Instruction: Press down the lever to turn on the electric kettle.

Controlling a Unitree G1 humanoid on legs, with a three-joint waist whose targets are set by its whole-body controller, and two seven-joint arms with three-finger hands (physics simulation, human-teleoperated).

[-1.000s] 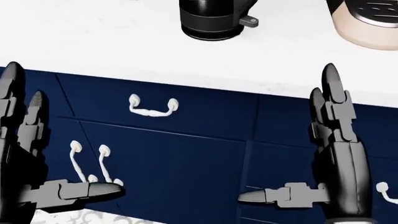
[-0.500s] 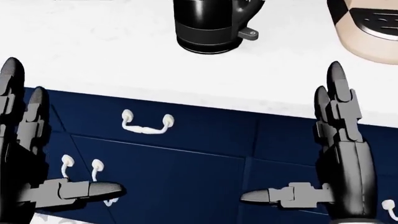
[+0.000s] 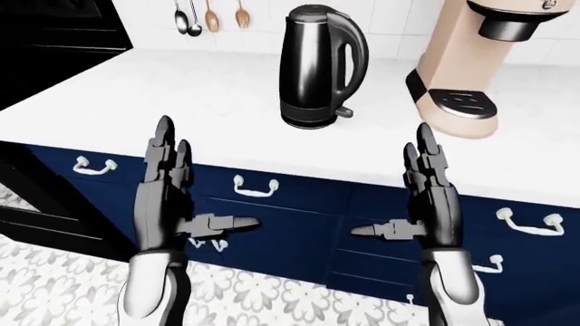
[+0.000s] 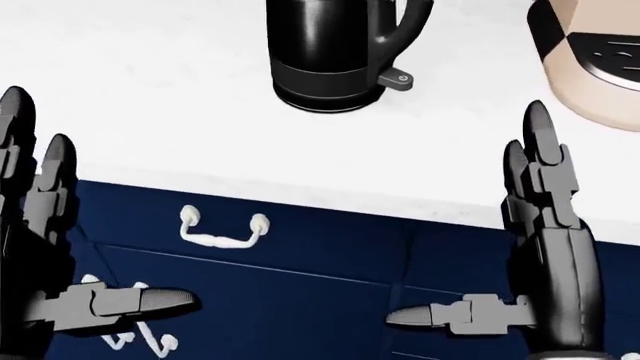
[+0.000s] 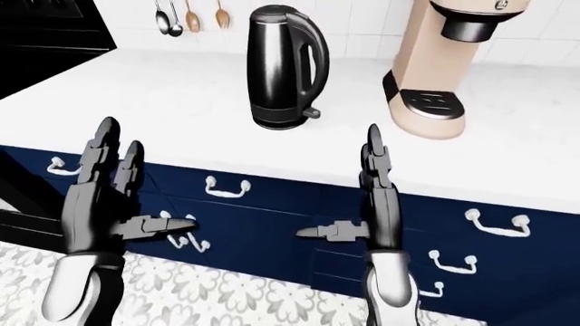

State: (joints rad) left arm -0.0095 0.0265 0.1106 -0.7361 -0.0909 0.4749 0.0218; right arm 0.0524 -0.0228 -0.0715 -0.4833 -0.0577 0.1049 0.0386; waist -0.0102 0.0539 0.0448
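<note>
The electric kettle [image 3: 315,64] stands upright on the white counter [image 3: 181,102], and our fingers are nowhere near it. On our left hand [image 3: 163,197] the two long fingers [image 3: 165,146] point straight up, spread slightly, with the thumb jutting sideways toward the middle of the left-eye view; the hand is open and holds nothing. Our right hand [image 3: 433,200] mirrors it, fingers [image 3: 424,153] extended upward and thumb pointing inward, likewise empty. Both hands hang below the counter's near edge, against the navy cabinet fronts [image 3: 299,217], well apart from each other, with the kettle above and between them in the view. Behind the wrists our white forearms run down out of the bottom of the picture.

The kettle's small grey lever [image 4: 397,79] sticks out at the foot of its handle, on the right side of the black body, just above the base. To the kettle's right on the same counter sits a beige coffee machine [image 3: 462,68], near but not touching it. White drawer handles [image 3: 256,188] dot the cabinets. Spoons [image 3: 210,15] hang on the tiled wall at the top left, and patterned floor tiles [image 3: 54,285] show at the bottom left.
</note>
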